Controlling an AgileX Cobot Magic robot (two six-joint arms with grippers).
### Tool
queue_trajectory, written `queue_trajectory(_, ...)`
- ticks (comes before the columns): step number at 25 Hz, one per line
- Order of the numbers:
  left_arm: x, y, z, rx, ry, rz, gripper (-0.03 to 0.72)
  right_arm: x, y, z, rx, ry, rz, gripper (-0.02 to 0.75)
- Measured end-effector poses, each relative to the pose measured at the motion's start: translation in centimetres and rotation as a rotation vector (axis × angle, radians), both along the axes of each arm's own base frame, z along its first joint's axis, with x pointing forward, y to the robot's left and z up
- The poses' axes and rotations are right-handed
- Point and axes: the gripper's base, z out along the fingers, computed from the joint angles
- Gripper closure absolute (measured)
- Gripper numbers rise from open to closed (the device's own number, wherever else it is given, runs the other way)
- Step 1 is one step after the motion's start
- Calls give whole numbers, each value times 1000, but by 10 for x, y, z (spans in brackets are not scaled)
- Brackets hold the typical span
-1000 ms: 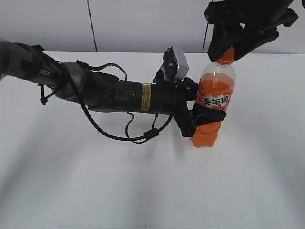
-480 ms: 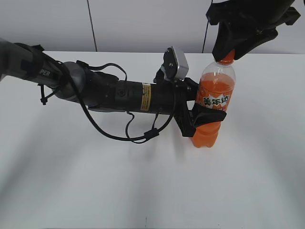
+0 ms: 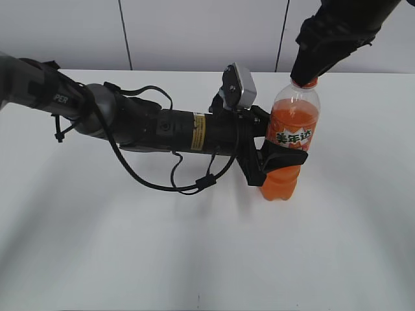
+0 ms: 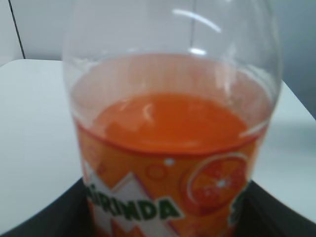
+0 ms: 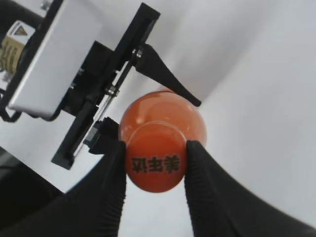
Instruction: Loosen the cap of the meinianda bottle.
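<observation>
The right gripper (image 5: 155, 168) is clenching the cap (image 5: 155, 165) at 3 and 9 o'clock (twist squarely, I'd judge) while the left gripper (image 3: 275, 157) is clamping the bottle (image 3: 290, 139) steady.

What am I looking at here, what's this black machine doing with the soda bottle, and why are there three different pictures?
It is a robot with two arms, each ending in a two-fingered gripper. One picture looks at the white table from the front; the other two come from cameras on the wrists. The left gripper is clamped around the meinianda bottle, a clear bottle of orange soda standing upright. The left wrist view shows that bottle very close. The right gripper comes down from above and pinches the orange cap between its ribbed fingers.
</observation>
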Motion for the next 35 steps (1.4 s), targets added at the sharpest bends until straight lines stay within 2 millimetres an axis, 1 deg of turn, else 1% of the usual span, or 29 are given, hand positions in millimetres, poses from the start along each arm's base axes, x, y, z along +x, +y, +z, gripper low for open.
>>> queue_trajectory(7,0,0,0,1,-1,-3,261,0,-1,1,-111,-141,470,465)
queue_trajectory(13,0,0,0,2,-6,-7,261,-1,-1,2,-218,-277,937,465)
queue_trajectory(15,-1,0,0,2,-8,-8,261,-1,-1,1,-242,-305,1036,465)
queue_trajectory(18,-1,0,0,2,-9,-9,261,-1,-1,2,-267,-334,1136,465)
queue_trajectory(20,-1,0,0,2,-10,-9,261,-1,-1,2,-279,-349,1186,465)
queue_trajectory(23,-1,0,0,2,-10,-9,261,-1,-1,2,-286,-358,1216,465)
queue_trajectory(26,-1,0,0,2,-10,-9,261,-1,-1,2,-284,-357,1210,463)
queue_trajectory(29,-1,0,0,2,-10,-9,261,-1,-1,3,-270,-342,1150,450)
queue_trajectory(31,-1,0,0,1,-8,-8,261,-2,-2,4,-256,-327,1085,408)
queue_trajectory(35,0,0,0,1,-4,-5,261,-7,-4,14,-245,-335,1013,244)
